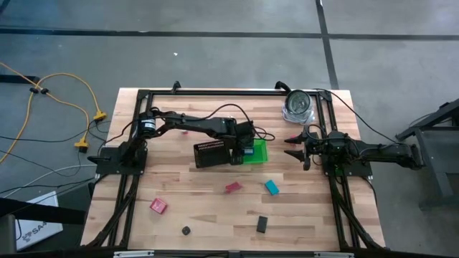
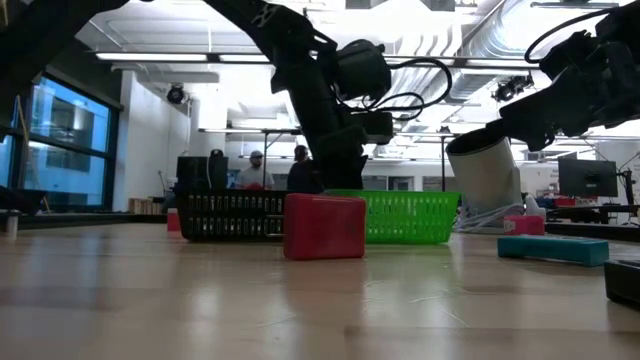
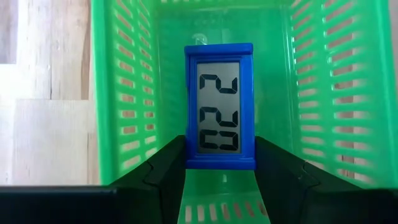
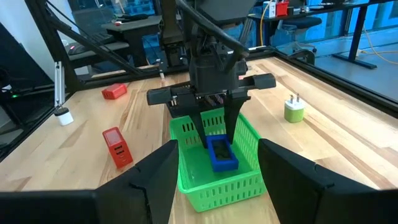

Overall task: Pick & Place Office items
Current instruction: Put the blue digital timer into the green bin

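Observation:
My left gripper [image 1: 247, 149] reaches down into the green bin [image 1: 259, 152], shut on a small blue clock [image 3: 220, 106] with a grey digit display. The right wrist view shows the blue clock [image 4: 222, 154] low inside the green bin [image 4: 205, 180], between the left gripper's [image 4: 219, 144] fingers. My right gripper [image 1: 295, 147] hangs open over the table just right of the bin, touching nothing. On the table lie a red block [image 1: 233, 188], a teal block [image 1: 272, 187], a pink-red block [image 1: 158, 206], a black block [image 1: 262, 224] and a tiny black bit [image 1: 186, 231]. My left gripper pinches the blue clock between its two fingers [image 3: 168, 165], one on each long side, at one end of its frame [image 3: 221, 163]. The fingers come from above, pointing down into the bin. Whether the clock's other end rests on the bin floor, I cannot tell.
The black mesh tray [image 1: 215, 154] stands against the bin's left side. A shiny silver round object [image 1: 297, 106] sits at the far right corner. A green-white plug [image 4: 293, 109] lies beyond the bin. People show in the room behind the table [image 2: 255, 170]. Bare wood lies along the near edge.

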Robot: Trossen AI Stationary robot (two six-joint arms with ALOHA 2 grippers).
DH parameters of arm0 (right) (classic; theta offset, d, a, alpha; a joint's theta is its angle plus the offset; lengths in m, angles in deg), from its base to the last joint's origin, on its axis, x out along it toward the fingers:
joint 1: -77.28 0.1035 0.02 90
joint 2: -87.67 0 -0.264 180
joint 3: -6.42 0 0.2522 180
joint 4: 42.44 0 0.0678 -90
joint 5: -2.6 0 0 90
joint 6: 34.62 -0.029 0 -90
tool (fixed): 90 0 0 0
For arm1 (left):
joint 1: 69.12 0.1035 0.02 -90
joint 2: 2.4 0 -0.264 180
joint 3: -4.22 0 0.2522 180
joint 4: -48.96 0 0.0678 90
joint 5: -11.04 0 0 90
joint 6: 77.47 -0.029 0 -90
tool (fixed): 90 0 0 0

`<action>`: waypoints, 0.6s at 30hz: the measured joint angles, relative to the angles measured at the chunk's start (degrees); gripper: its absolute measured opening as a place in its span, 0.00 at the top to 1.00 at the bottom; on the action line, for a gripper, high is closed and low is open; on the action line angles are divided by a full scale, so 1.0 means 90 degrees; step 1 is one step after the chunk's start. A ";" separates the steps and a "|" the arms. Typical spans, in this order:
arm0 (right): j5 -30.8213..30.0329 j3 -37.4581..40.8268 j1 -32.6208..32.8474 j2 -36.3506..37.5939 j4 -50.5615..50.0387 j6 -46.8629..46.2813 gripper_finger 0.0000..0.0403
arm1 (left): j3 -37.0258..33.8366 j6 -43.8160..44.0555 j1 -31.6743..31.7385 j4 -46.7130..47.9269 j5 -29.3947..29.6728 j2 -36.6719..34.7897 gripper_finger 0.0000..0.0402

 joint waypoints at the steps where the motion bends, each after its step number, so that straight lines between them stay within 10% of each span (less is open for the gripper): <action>1: 0.0000 -0.0001 0.0001 0.0000 0.0000 0.0000 0.49 | 0.0000 0.0000 0.0000 0.0002 0.0001 0.0000 0.60; 18: 0.0000 -0.0002 0.0001 0.0000 -0.0004 0.0000 0.49 | 0.0000 0.0002 0.0000 -0.0047 -0.0049 0.0000 0.55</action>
